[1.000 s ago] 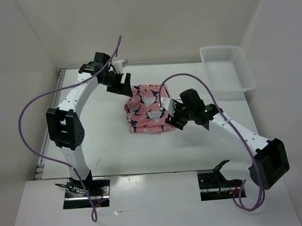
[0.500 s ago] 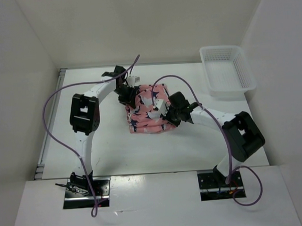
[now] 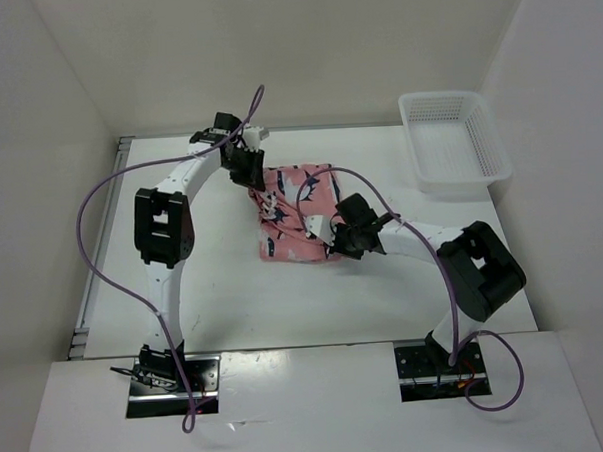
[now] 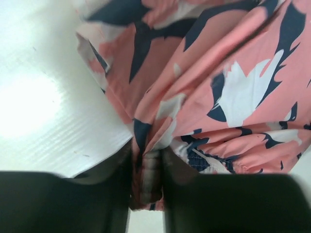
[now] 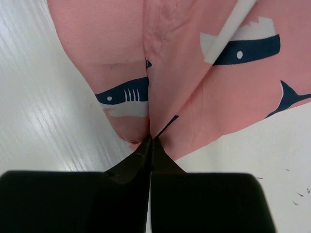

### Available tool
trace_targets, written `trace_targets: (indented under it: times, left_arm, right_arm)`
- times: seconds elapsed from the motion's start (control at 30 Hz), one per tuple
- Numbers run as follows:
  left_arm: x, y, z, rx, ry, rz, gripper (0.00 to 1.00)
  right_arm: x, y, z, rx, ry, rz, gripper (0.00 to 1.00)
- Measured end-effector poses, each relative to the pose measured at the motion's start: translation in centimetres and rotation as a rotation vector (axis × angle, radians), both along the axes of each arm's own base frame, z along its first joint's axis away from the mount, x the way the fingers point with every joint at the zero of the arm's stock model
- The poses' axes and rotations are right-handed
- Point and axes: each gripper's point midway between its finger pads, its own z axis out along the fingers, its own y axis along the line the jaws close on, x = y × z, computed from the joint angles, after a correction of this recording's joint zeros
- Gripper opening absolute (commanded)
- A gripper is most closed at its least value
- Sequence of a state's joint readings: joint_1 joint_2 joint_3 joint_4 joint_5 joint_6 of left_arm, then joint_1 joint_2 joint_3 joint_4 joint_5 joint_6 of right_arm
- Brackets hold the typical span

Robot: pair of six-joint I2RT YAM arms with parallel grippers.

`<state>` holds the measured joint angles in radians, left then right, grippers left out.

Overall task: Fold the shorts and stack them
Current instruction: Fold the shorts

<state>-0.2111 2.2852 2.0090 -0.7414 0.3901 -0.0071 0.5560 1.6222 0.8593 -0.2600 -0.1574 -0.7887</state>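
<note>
Though soft, sharply creased shorts [image 3: 292,236].

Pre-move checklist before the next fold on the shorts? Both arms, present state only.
1. Left end effector gripping the shorts: ok, fabric is bunched between its fingers.
2. Right end effector gripping the shorts: ok, but only a thin fold is pinched at the very tips.
3. Shorts lying flat and folded: not ok, they are crumpled and wrinkled between the two grips.
4. Right arm's cable free of the fabric: cannot tell, it loops over the shorts in the top view.
5. Basket out of the way: ok, it sits at the far right, apart from both arms.
</note>
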Motion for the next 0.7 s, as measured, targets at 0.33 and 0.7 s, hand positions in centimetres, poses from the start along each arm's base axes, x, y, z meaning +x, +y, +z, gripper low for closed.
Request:
trace_targets:
  times: [0.33,0.7]
  left_arm:
    - [0.4,-0.1,-0.5,0.003,-0.006,-0.004,0.80]
    - [-2.0,-0.3,9.7,-0.043,-0.180,-0.018,0.85]
  right_arm:
    - [0.8,-0.1,0.8,-0.019,-0.032,-0.032,0.62]
    - [6.2,5.1,14.4,0.395,-0.091,-0.186,0.66]
